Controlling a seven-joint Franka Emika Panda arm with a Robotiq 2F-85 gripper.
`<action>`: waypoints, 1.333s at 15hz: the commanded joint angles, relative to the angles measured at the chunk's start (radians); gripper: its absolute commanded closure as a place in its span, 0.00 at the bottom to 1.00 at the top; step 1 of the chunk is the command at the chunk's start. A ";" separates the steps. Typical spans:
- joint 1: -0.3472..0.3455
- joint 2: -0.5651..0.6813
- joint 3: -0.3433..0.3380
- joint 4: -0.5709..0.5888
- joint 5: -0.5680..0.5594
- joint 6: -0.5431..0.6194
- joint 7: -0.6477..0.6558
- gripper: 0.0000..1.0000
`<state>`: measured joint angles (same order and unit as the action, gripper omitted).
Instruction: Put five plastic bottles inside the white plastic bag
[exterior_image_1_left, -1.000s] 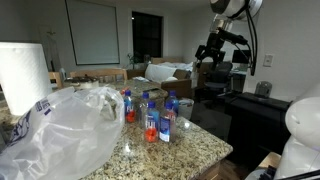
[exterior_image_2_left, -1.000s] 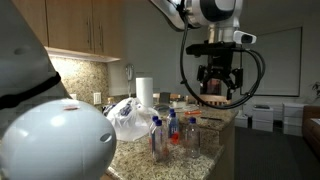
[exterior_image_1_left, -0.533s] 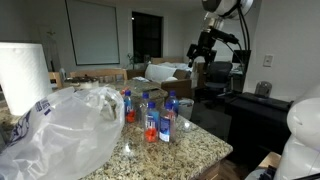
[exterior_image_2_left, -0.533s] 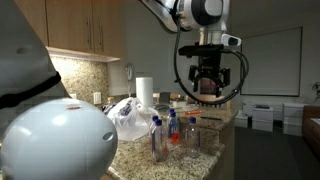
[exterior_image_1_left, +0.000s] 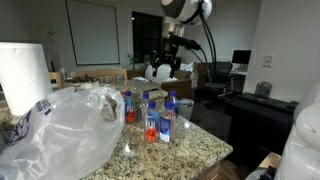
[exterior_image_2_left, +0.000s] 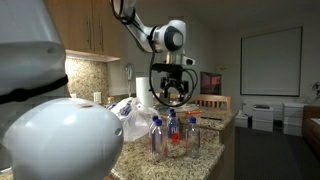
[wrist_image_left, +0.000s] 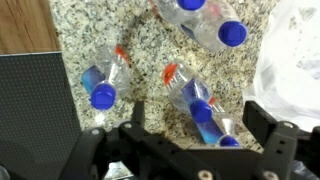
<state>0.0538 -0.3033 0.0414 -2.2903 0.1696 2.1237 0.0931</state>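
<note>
Granite speckled in tan, cream and black forms the countertop (exterior_image_1_left: 195, 150), polished enough to catch the room light. On it the plastic bottles (exterior_image_1_left: 152, 112) stand upright in a tight cluster. They are small clear cylinders with round blue caps and blue-and-white label bands, and at least two bear red-orange printed marks. They stand outside the white plastic bag (exterior_image_1_left: 60, 130), which lies just beside them as a large slack heap of thin translucent film, crinkled and glossy, with blue print near one edge. Behind the bag rises a paper towel roll (exterior_image_1_left: 22, 75), a tall matte white cylinder. The gripper (exterior_image_1_left: 166, 70) hangs in the air above the cluster and apart from the caps. It is black and angular, released with its jaws spread wide, and grasps nothing; in an exterior view it shows as a dark fork over the bottle tops (exterior_image_2_left: 170, 97). In the wrist view two blocky black fingers (wrist_image_left: 262, 122) enter from the bottom edge. Beneath them the bottles appear from above as blue discs on clear bodies, and the bag's wrinkled white edge fills the right side (wrist_image_left: 295, 60). A smooth, rounded white robot shell (exterior_image_2_left: 50, 130) fills the foreground of an exterior view, below flat-fronted wooden cabinets (exterior_image_2_left: 90, 30).
</note>
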 joint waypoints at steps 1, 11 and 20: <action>0.007 0.126 0.094 0.018 -0.085 0.082 0.180 0.00; 0.051 0.288 0.132 0.089 -0.207 0.058 0.401 0.00; 0.074 0.411 0.094 0.262 -0.372 0.031 0.515 0.23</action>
<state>0.1147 0.0600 0.1584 -2.0868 -0.1672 2.1902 0.5698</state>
